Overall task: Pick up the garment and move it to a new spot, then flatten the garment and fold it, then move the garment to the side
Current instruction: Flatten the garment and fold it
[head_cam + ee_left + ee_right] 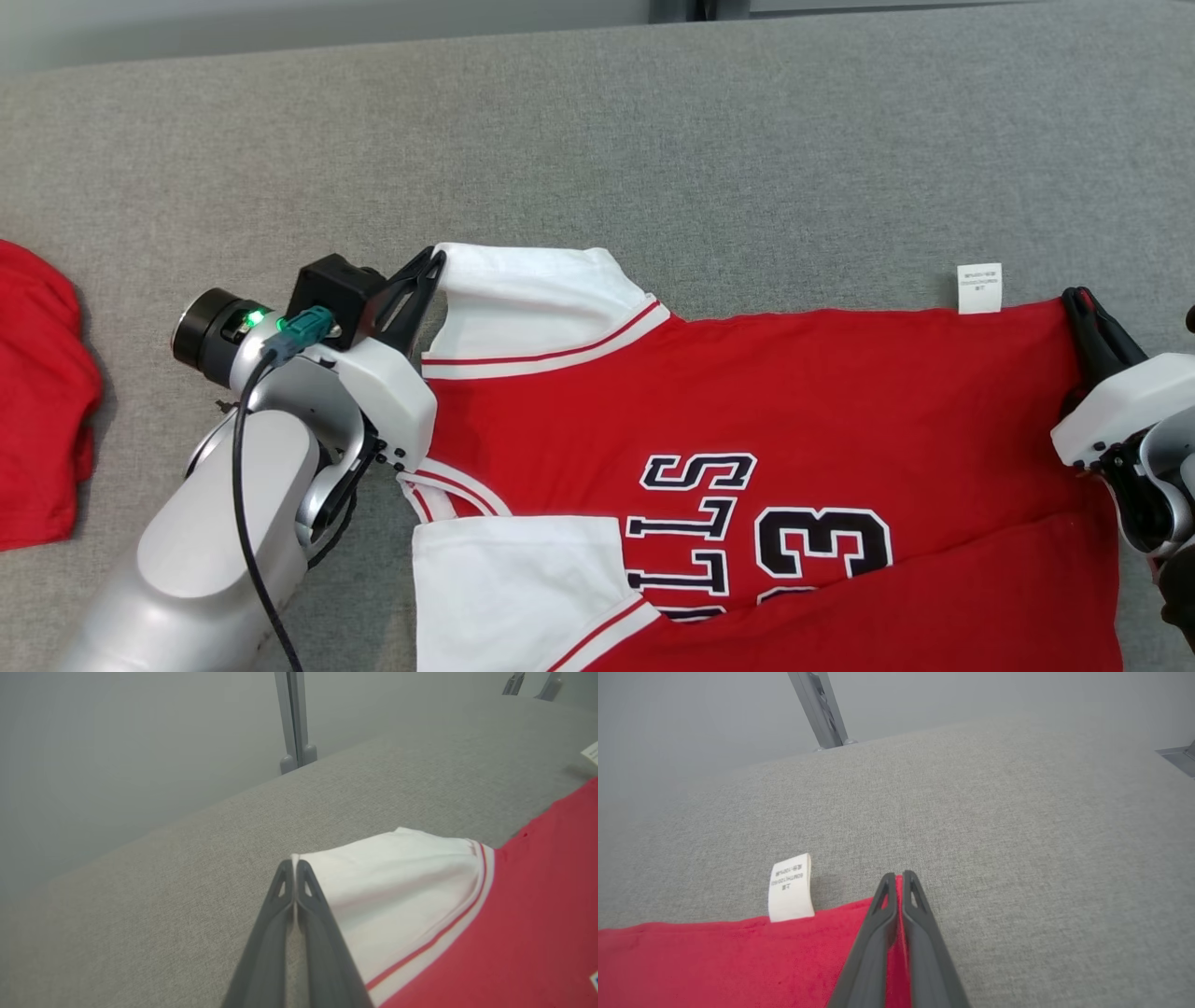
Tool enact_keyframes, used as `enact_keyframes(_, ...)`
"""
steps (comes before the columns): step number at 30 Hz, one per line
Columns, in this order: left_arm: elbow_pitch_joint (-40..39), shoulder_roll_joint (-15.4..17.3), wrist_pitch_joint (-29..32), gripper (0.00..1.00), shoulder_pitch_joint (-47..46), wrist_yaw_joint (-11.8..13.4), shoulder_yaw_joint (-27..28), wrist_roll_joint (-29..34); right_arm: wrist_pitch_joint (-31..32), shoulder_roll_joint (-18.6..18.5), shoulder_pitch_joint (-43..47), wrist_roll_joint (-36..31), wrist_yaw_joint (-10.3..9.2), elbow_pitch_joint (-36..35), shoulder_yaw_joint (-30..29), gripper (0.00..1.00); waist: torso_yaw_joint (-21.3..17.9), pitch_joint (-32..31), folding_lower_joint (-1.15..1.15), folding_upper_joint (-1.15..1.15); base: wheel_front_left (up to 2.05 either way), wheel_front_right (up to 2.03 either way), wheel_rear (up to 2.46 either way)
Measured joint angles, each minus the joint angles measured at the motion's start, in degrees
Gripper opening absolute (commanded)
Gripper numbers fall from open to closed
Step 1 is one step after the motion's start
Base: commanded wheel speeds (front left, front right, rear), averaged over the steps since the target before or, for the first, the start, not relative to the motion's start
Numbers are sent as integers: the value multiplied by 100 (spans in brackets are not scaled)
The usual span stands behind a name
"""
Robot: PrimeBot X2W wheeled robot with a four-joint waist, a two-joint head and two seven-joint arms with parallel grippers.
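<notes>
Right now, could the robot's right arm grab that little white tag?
Probably not right away: the right gripper is shut on the shirt corner. The tag sticks out close beside it with nothing between, so after letting go, likely yes.

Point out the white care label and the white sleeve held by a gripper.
white care label (978, 287), head view: its printed middle.
white sleeve (402, 882), left wrist view: its flat middle panel.
</notes>
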Motion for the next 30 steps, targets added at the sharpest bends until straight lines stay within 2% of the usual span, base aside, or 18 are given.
enact_keyframes(10,-643,90,-125,0,525,33,192,-408,-393,-301,308,82,0,-299,140,0,124,-265,0,0,0,0,0)
enact_keyframes(16,-1224,319,-115,0,1055,54,167,-505,-442,-424,676,94,0,-457,63,0,195,-504,0,0,0,0,0)
enact_keyframes(25,-2461,958,268,0,2082,31,126,-859,-457,-556,1204,66,0,-695,-122,0,230,-797,0,0,0,0,0)
enact_keyframes(26,-2728,1139,400,0,2284,24,147,-984,-445,-582,1295,69,0,-719,-134,0,245,-831,0,0,0,0,0)
enact_keyframes(30,-3281,1510,649,0,2709,-30,126,-1171,-272,-711,1467,74,0,-890,-63,0,302,-882,0,0,0,0,0)
